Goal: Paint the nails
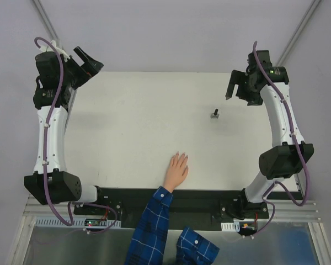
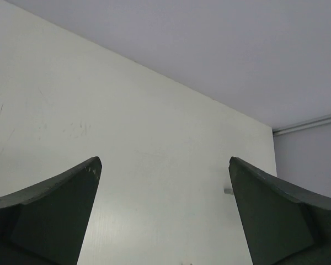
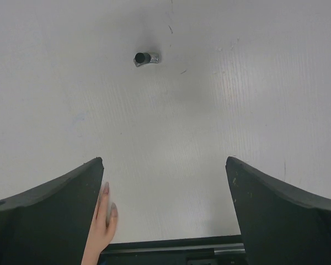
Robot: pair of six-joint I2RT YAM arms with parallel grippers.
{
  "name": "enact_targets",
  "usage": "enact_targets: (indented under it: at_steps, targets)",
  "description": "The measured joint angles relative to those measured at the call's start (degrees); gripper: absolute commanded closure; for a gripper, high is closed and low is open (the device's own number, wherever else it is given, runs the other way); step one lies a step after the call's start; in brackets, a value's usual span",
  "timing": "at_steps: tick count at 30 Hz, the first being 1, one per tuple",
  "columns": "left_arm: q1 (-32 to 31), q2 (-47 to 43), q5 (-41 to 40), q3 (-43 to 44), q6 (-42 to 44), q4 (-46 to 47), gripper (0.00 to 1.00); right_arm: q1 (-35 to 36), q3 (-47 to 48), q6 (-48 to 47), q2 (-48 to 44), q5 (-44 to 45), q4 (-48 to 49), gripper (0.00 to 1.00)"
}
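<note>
A light-skinned hand with a blue plaid sleeve lies flat on the white table near its front edge, fingers pointing away from the arms. The nails are tiny and pale; two of them show in the right wrist view beside my left finger. A small dark peg stands right of centre and also shows in the right wrist view. My left gripper is open and empty at the far left corner. My right gripper is open and empty at the far right.
The table's black front rail runs behind the hand, with the arm bases at either end. A small grey bit of the peg peeks out beside my right finger in the left wrist view.
</note>
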Motion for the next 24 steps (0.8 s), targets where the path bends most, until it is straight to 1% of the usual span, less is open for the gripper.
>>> enact_targets:
  at_steps: [6,11,15,18,19,22,23,24]
  targets:
    - [1.4,-3.6,-1.3,-6.3,-3.7,-1.3,0.01,-0.1,4.9,1.9,8.5,-0.9,2.7,0.04]
    - [4.1,-10.1,-1.6,-12.9,-7.1,-2.8,0.01,-0.2,7.7,2.7,17.5,-2.1,5.7,0.04]
    - [4.8,-14.1,-0.5,-14.6,-4.7,-2.9,0.01,-0.2,11.7,3.0,24.2,-3.6,8.1,0.04]
    - [4.8,-17.1,1.3,-16.3,-2.3,-3.0,0.02,-0.1,12.6,3.5,27.0,-4.0,11.3,0.04]
    - [4.8,-17.8,2.1,-16.9,-1.5,-3.0,0.02,0.0,12.7,3.9,27.5,-4.0,12.2,0.02]
    - [4.8,-18.8,3.8,-17.4,0.0,-3.1,0.02,0.4,14.7,5.2,29.3,-2.7,13.4,0.07]
    - [4.7,-18.8,4.3,-17.5,0.3,-3.1,0.02,0.7,16.2,5.8,30.3,-1.4,13.1,0.11]
    - [4.7,-18.8,4.7,-17.6,0.5,-3.1,0.02,1.0,17.6,6.6,31.1,-0.3,13.1,0.12]
